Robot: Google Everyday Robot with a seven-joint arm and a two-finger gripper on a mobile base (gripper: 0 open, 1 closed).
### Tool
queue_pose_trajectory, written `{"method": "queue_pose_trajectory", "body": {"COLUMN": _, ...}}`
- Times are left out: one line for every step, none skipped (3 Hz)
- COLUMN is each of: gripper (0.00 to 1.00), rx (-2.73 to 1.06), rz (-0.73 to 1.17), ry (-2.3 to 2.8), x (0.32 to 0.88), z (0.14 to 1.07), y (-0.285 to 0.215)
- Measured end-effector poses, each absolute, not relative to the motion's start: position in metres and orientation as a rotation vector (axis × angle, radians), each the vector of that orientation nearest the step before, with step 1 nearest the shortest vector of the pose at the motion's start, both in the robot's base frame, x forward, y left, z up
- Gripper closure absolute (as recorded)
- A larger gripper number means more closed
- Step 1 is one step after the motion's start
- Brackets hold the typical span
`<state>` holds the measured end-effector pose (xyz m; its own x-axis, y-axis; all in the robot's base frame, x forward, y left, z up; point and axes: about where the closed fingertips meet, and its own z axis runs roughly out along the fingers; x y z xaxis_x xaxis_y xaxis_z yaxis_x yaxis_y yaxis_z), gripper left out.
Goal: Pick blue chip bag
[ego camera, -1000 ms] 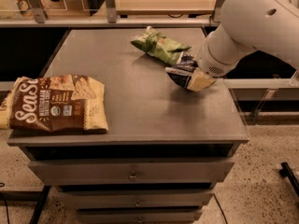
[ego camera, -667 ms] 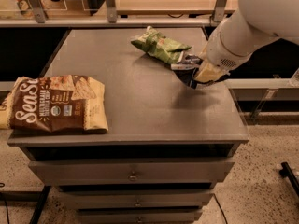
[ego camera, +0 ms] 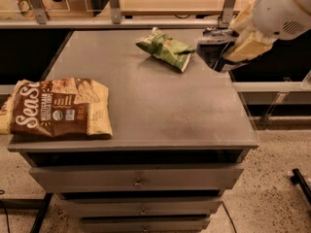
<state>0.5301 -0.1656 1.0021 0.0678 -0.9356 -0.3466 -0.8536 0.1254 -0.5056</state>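
Observation:
The blue chip bag (ego camera: 213, 49) is a small dark navy glossy bag with a pale band along its top edge. It hangs in the air above the table's right rear corner, clear of the surface. My gripper (ego camera: 232, 46) is shut on the blue chip bag's right side, with its cream fingers (ego camera: 248, 46) against the bag. The white arm reaches in from the upper right. The small green bag (ego camera: 164, 48) lies on the table just left of the lifted bag.
A large brown-and-cream bag (ego camera: 57, 107) lies at the table's front left edge. The grey table top (ego camera: 160, 110) sits on drawers. A rail with metal posts (ego camera: 114, 4) runs behind the table. A lower shelf (ego camera: 272, 87) lies to the right.
My gripper has lifted the blue chip bag off the table and carried it up and to the right, away from the green bag.

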Motion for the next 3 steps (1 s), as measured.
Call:
{"method": "queue_pose_trajectory", "body": {"gripper": 0.83, "rx": -1.834, "rz": -0.053, "ry": 1.656, "x": 0.505, "z": 1.023, "y": -0.162}}
{"method": "queue_pose_trajectory", "body": {"gripper": 0.60, "rx": -1.898, "rz": 0.049, "ry": 1.573, "x": 0.489, "z": 1.022, "y": -0.153}}
{"method": "queue_pose_trajectory", "body": {"gripper": 0.36, "rx": -1.926, "rz": 0.123, "ry": 1.533, "x": 0.482, "z": 1.014, "y": -0.143}}
